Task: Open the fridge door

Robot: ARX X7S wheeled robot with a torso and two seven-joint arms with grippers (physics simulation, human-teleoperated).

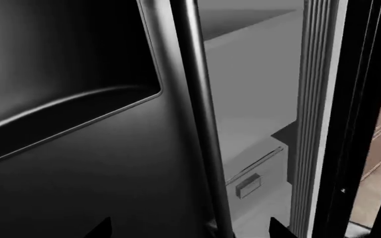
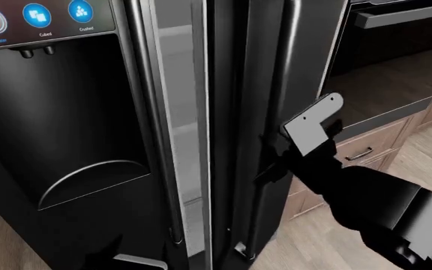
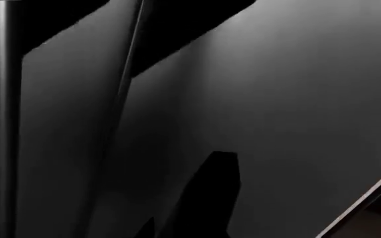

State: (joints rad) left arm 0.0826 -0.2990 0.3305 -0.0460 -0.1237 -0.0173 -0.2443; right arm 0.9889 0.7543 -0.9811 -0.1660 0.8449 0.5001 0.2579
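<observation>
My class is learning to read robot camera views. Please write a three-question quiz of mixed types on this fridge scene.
1. True or false: the fridge door is fully shut.
2. Which arm reaches toward the door's handle in the head view? A) left B) right
3. Fill in: the blue round icons sit above the ____ recess on the narrower door.

Key:
1. False; a gap shows pale interior in the left wrist view.
2. B, the right arm.
3. Dispenser.
</observation>
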